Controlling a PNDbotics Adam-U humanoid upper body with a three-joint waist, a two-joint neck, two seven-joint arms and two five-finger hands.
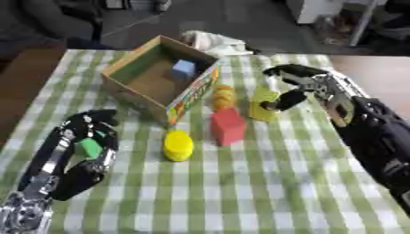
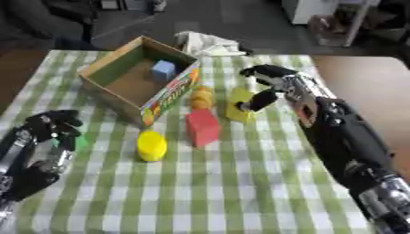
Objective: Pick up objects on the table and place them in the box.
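An open cardboard box (image 1: 128, 59) stands at the back left of the checked table with a light blue block (image 1: 183, 69) inside. In front of it lie a yellow cylinder (image 1: 178, 146), a red block (image 1: 228, 126), an orange knobbly piece (image 1: 224, 97) and a yellow block (image 1: 263, 103). My right hand (image 1: 298, 87) comes in from the right; its thumb and fingers curl round the yellow block. My left hand (image 1: 89, 137) hovers near the lower left, fingers open near a green block (image 1: 89, 147).
A crumpled white cloth (image 1: 212, 42) lies just behind the box at the table's far edge. The green and white checked cloth (image 1: 240, 192) covers the table; brown tabletop shows at both sides.
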